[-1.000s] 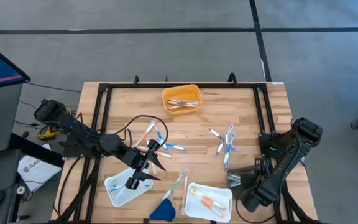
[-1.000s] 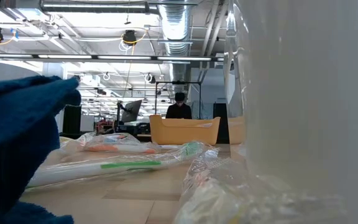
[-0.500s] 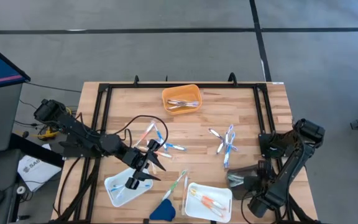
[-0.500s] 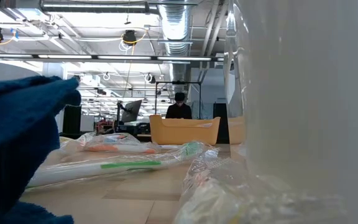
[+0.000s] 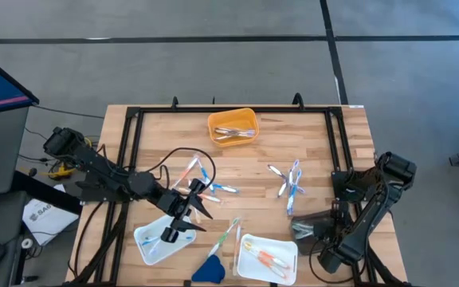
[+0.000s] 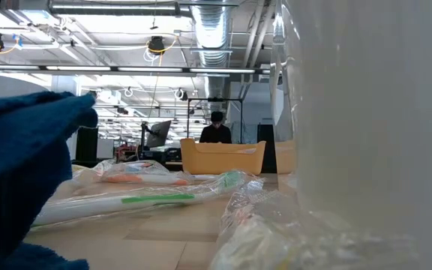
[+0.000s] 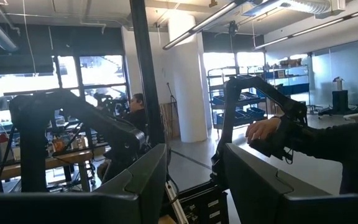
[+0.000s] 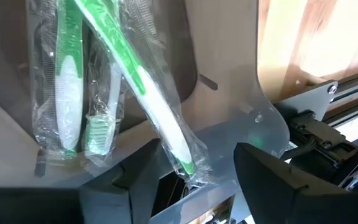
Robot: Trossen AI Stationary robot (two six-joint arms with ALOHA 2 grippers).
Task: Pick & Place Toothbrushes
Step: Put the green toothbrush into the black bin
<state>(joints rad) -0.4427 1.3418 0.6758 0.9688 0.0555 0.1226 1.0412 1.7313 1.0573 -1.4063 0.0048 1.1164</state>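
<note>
you have toothbrushes [image 5: 289, 185] scattered over the wooden table, each sealed in a clear wrapper. one crossed cluster lies right of centre, another [image 5: 202, 182] left of centre. a few orange ones [image 5: 234, 132] sit in the far orange bin, more [image 5: 266, 257] in the near white tray, and green ones [image 8: 126, 68] in a dark tray at the right.

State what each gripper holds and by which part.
Nothing. The left gripper is open and empty; the right gripper is open over green toothbrushes lying in a grey tray, one end between its fingers, ungripped.
</note>
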